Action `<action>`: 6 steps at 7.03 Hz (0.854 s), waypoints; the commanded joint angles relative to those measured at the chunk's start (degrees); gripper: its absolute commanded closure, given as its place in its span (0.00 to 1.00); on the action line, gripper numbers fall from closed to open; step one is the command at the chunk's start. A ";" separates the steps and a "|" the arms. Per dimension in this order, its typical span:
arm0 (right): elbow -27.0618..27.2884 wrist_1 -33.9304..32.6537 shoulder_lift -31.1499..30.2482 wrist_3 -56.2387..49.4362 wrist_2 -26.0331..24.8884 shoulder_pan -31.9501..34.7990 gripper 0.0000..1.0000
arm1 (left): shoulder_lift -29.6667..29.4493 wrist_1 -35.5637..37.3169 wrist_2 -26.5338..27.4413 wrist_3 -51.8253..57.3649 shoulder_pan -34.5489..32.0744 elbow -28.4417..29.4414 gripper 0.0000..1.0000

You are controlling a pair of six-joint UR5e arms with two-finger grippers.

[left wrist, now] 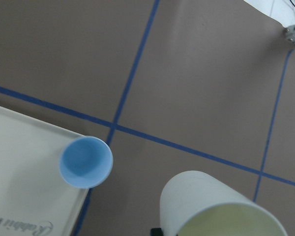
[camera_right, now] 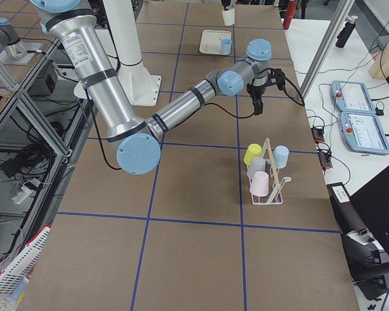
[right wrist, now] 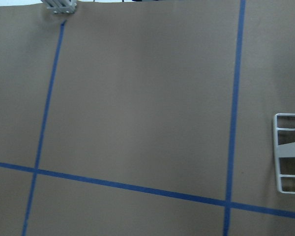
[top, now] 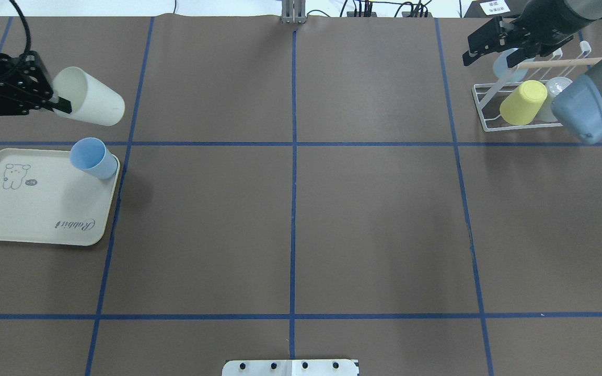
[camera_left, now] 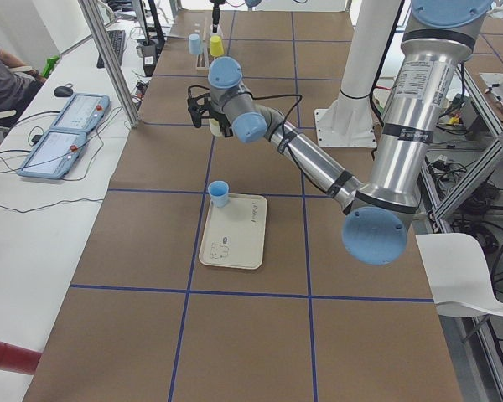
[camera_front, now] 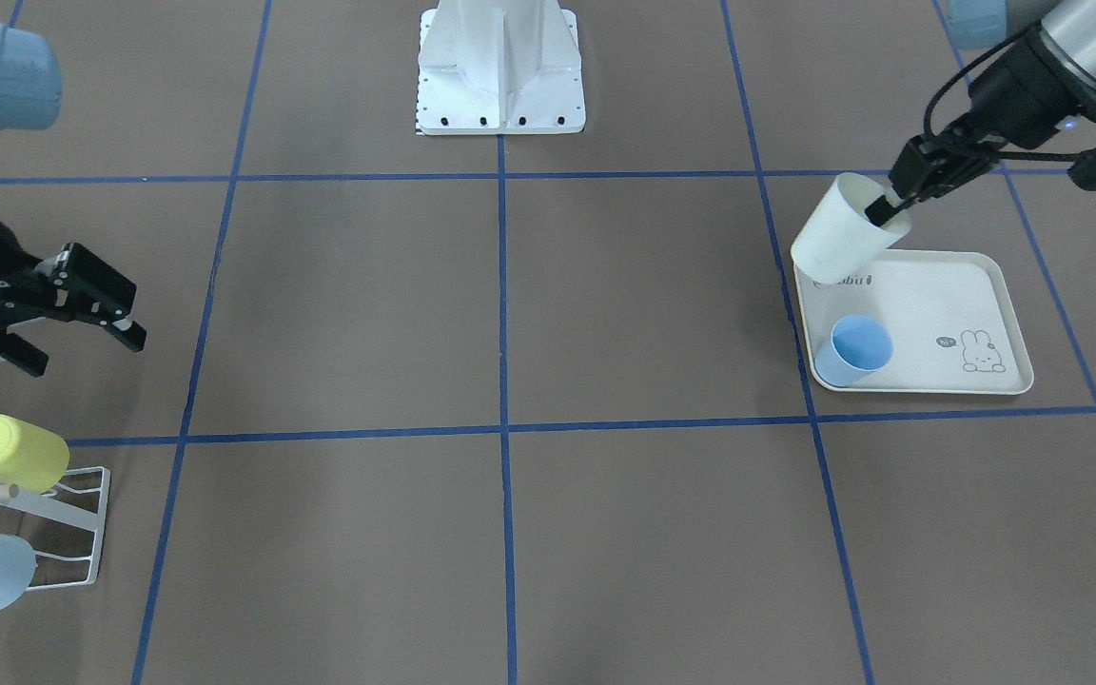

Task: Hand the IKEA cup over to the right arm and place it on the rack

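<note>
A brown table (top: 374,219), marked into squares by blue tape lines (top: 293,209), is being used as the work surface. The white IKEA cup (top: 89,96) is being held clear of the table at the far left, just beyond the far edge of the cream tray (top: 39,224), and it is being carried on its side with the base pointing toward the centre. The left gripper (top: 59,106) is clamped on the cup's rim, with one finger inside the mouth and the other outside. A blue cup (top: 93,158) is standing on the tray's far right corner, below the held cup. The right gripper (camera_front: 82,348) is being held above the table with its jaws spread and nothing between them, near the rack (top: 489,112) at the far right and well apart from the held cup. Slippage or rotation of the cup is to be expected during travel, because only a thin rim is being pinched. A drop is likely if the rim is released before the right gripper has closed. At the rack, the yellow cup (top: 524,102) and its neighbours are crowding the prongs, so contact is possible.
</note>
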 commanded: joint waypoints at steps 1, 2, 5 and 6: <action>1.87 15.02 -0.09 19.97 -0.35 -4.03 0.01 | -9.87 -0.10 1.20 -18.93 8.12 -0.43 1.00; 1.78 22.16 0.00 28.08 -0.36 -5.70 0.01 | -11.05 -1.92 1.90 -20.76 11.55 0.10 1.00; 1.43 45.88 0.00 46.11 -1.66 -12.03 0.01 | -12.29 -24.68 4.96 -38.17 14.74 4.38 1.00; 1.34 54.40 -0.09 52.96 -4.02 -14.14 0.01 | -12.38 -37.85 9.69 -49.23 15.88 7.28 1.00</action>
